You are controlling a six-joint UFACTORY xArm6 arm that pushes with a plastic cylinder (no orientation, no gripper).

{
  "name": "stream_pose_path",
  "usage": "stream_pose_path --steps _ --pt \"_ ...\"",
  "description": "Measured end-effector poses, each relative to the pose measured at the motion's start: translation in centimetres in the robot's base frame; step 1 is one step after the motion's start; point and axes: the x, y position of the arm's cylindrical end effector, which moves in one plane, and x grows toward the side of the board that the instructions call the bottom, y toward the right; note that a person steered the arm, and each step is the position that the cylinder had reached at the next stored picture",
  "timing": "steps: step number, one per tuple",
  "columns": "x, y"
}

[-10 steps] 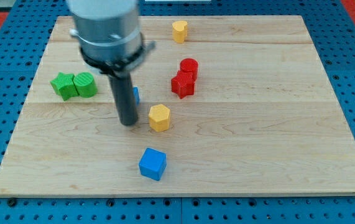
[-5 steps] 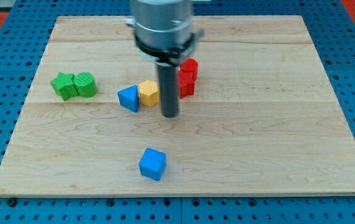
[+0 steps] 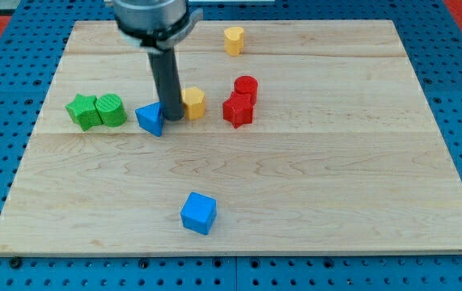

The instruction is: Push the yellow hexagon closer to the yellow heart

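Counted two yellow: hexagon (image 3: 193, 103), heart (image 3: 233, 39) near worktop (image 3: 360, 162) top edge. My tip (image 3: 171, 119) stood upright, between hexagon and blue triangle (image 3: 150, 120); no gripper fitted.

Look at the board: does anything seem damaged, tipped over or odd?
Nothing stands out. All blocks sit flat on the board. My tip stands between the blue triangle and the yellow hexagon; the yellow heart sits apart.

my tip (image 3: 171, 118) moved left, between blocks | yellow hexagon (image 3: 193, 103) up | blue triangle (image 3: 150, 119) left
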Motion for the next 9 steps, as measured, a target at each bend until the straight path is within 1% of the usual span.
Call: stream_pose_path --steps 1,2,3,4,5,6,8,9 --pt "3.5 0.8" --pt "5.2 2.8" --pt "-0.5 1.3" --pt "-5.3 1.3" --pt "-3.7 3.5" --pt "-3.5 5.3" --pt "-11.0 5.8" --pt "-10.7 6.2"
